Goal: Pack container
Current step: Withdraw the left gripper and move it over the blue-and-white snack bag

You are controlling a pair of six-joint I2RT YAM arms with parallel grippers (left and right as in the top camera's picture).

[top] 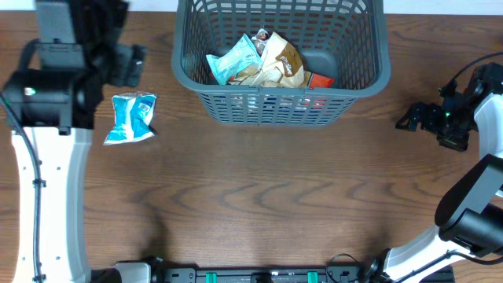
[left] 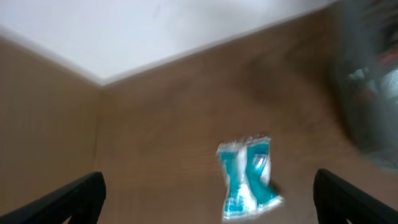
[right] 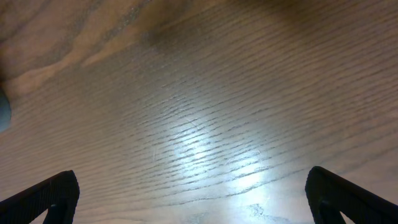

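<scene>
The container point(top: 369, 82), a large dark grey lattice basket, stands at the table's far middle and holds several snack packets: a teal one point(top: 234, 60), a tan one point(top: 279, 63) and a red one point(top: 318, 79). A teal and white snack packet point(top: 130, 117) lies flat on the table left of the basket; it also shows in the left wrist view point(left: 247, 175). My left gripper point(top: 126, 64) is open and empty above the table just behind that packet, its fingers wide apart point(left: 208, 199). My right gripper point(top: 413, 118) is open and empty over bare table at the right point(right: 193, 193).
The wooden table's far edge meets a white surface point(left: 124, 31) behind the left gripper. The basket blurs into the left wrist view at the right point(left: 373, 87).
</scene>
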